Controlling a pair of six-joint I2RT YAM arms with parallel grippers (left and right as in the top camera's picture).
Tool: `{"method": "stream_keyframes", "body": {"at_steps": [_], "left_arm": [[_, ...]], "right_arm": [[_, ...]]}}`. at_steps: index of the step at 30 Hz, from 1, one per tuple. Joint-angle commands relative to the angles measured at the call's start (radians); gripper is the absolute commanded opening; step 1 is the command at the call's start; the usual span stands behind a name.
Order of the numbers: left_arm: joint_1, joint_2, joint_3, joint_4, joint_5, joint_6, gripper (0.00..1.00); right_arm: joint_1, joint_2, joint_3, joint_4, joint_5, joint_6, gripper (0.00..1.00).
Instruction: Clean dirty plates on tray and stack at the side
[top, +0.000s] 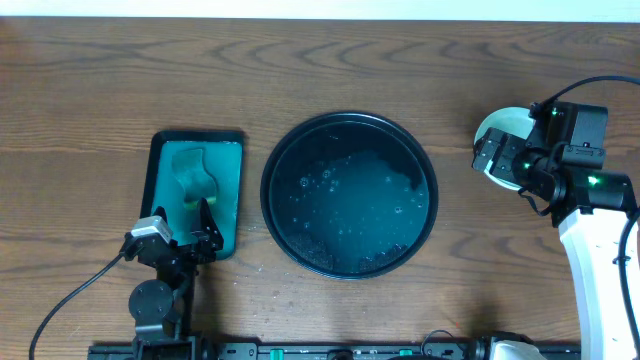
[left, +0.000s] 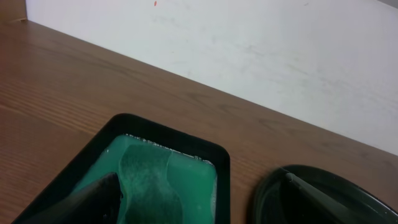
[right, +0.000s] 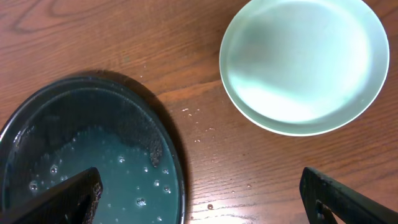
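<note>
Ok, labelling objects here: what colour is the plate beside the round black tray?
Pale mint-green; the plate shows best in the right wrist view.

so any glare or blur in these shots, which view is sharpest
overhead is sharpest, evenly lit, wet sheen and bubbles on the large round black tray; left wrist is soft, the green rectangular tray hazy, one jaw a dark blur at the bottom left; right wrist shows a soft shadow across the pale mint-green round plate, jaws blurred in the lower corners
</note>
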Motion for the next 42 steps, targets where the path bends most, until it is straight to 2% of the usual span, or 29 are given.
{"method": "stream_keyframes", "body": {"at_steps": [1, 28, 34, 42], "left_arm": [[-0.003, -0.005, -0.008, -0.046, 0.018, -0.002, 0.82], [-0.003, -0.005, -0.008, -0.045, 0.018, -0.002, 0.82], [-0.003, -0.005, -0.008, -0.045, 0.018, -0.002, 0.82], [-0.003, -0.005, -0.008, -0.045, 0.018, -0.002, 0.82]], "right_arm": [[0.006, 0.000, 0.011, -0.002, 0.005, -0.009, 0.99], [0.006, -0.023, 0.010, -0.008, 0.006, -0.009, 0.99], [0.029, -0.180, -0.003, -0.008, 0.005, -0.009, 0.99], [0.143, -0.557, -0.074, -0.008, 0.005, -0.009, 0.99]]}}
